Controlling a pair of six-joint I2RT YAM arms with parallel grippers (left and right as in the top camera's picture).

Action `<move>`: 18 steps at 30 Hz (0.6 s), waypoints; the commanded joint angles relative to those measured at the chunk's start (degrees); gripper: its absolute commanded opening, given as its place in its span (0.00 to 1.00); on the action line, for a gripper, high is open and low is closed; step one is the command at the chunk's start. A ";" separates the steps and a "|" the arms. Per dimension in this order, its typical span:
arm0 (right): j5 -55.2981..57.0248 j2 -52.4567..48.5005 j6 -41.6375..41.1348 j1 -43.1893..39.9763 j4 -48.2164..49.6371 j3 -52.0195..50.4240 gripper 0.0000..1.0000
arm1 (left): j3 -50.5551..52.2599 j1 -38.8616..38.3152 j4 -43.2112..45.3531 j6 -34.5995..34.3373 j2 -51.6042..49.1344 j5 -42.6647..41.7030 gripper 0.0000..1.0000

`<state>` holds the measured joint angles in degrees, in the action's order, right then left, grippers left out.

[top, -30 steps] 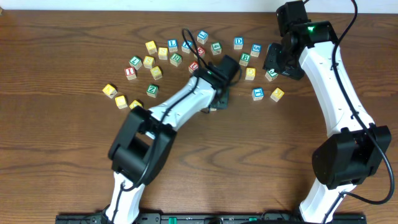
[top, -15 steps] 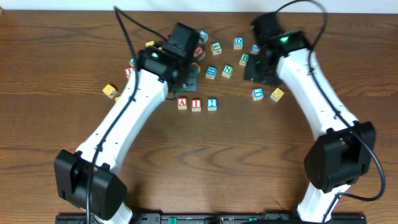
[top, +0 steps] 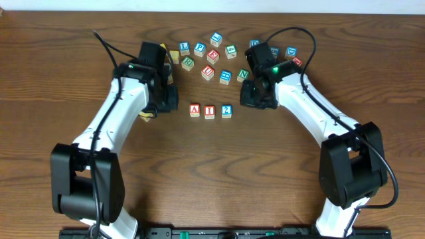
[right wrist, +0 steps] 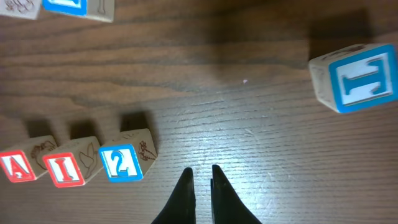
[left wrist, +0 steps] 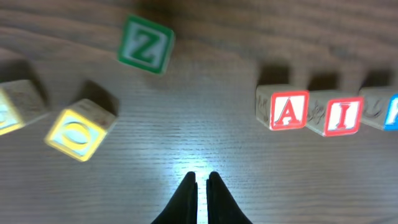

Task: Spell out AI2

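Three wooden blocks stand in a row at mid-table: red A (top: 194,110), red I (top: 210,112) and blue 2 (top: 226,111). My left gripper (top: 165,100) hovers left of the row, shut and holding nothing. In the left wrist view its tips (left wrist: 202,177) hang over bare wood, with the A (left wrist: 288,111) and I (left wrist: 340,116) to the upper right. My right gripper (top: 254,99) sits right of the row, also shut and empty. Its tips (right wrist: 201,171) are just right of the 2 (right wrist: 123,163), beyond which stand the I (right wrist: 67,169) and A (right wrist: 17,167).
Several loose letter blocks (top: 214,56) are scattered behind the row. A green Z block (left wrist: 146,45) and a yellow O block (left wrist: 78,129) lie left of my left gripper. A blue I block (right wrist: 360,78) stands right of my right gripper.
Both grippers have shut. The left arm has swung left, away from the row. The right arm has come down and left, toward the 2 block.
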<state>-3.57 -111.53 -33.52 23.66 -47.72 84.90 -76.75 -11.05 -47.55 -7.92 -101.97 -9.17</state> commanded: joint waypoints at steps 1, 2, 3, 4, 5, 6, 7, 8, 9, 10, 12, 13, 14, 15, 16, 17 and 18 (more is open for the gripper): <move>-1.57 0.15 -0.59 0.44 1.29 -1.16 0.02 | 2.49 -0.15 1.51 2.91 -1.95 -2.97 0.08; -1.57 -0.17 -0.76 0.55 1.42 -1.20 0.01 | 2.78 -0.11 1.90 3.04 -2.43 -3.91 0.08; -1.57 -0.68 -0.74 0.68 1.68 -1.25 0.01 | 2.93 -0.11 2.36 3.10 -3.02 -5.38 0.08; -1.81 -1.40 -0.76 0.87 1.92 -1.25 0.01 | 2.97 -0.11 2.80 3.48 -3.87 -7.04 0.08; -2.03 -2.03 -0.83 0.96 2.14 -1.25 0.01 | 2.97 -0.13 3.28 3.48 -4.66 -7.82 0.07; -2.23 -2.97 -2.38 1.05 2.14 -1.25 0.01 | 2.99 -0.17 4.00 3.50 -5.73 -8.44 0.08; -2.45 -3.34 -3.02 1.05 2.14 -1.25 0.01 | 2.99 -0.17 4.46 3.69 -6.47 -8.44 0.07; -2.73 -3.89 -3.37 1.05 2.40 -1.25 0.01 | 2.99 -0.15 4.94 3.89 -7.19 -8.44 0.07; -3.06 -4.02 -3.37 1.05 2.64 -1.27 0.01 | 2.99 -0.15 5.29 3.89 -7.69 -8.44 0.07; -3.08 -4.39 -3.37 1.05 2.99 -1.36 0.01 | 2.99 -0.15 5.55 3.89 -8.31 -8.46 0.08; -3.06 -4.79 -3.37 1.16 3.21 -1.38 0.01 | 2.99 -0.17 5.90 4.76 -9.49 -9.18 0.07; -3.08 -5.05 -3.37 1.20 3.37 -1.38 0.01 | 3.04 -0.15 6.12 5.77 -10.08 -10.34 0.08; -3.15 -5.38 -3.63 1.20 3.54 -1.38 0.01 | 3.04 -0.17 6.21 6.40 -10.40 -11.47 0.08; -3.74 -5.99 -3.80 1.20 4.09 -1.40 0.01 | 3.04 -0.15 6.62 6.86 -11.28 -12.50 0.08; -4.13 -6.51 -3.80 1.20 4.44 -1.42 0.01 | 3.04 -0.17 6.80 6.86 -11.54 -12.50 0.08; -4.85 -6.75 -3.80 1.20 4.72 -1.40 0.01 | 3.04 -0.17 6.97 6.86 -11.74 -12.50 0.07; -5.29 -7.15 -3.82 1.20 5.01 -1.42 0.01 | 3.04 -0.15 7.04 6.86 -11.78 -12.50 0.08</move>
<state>-6.94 -116.71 -36.23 24.25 -43.22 83.83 -74.17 -11.27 -40.69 -2.90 -112.46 -19.44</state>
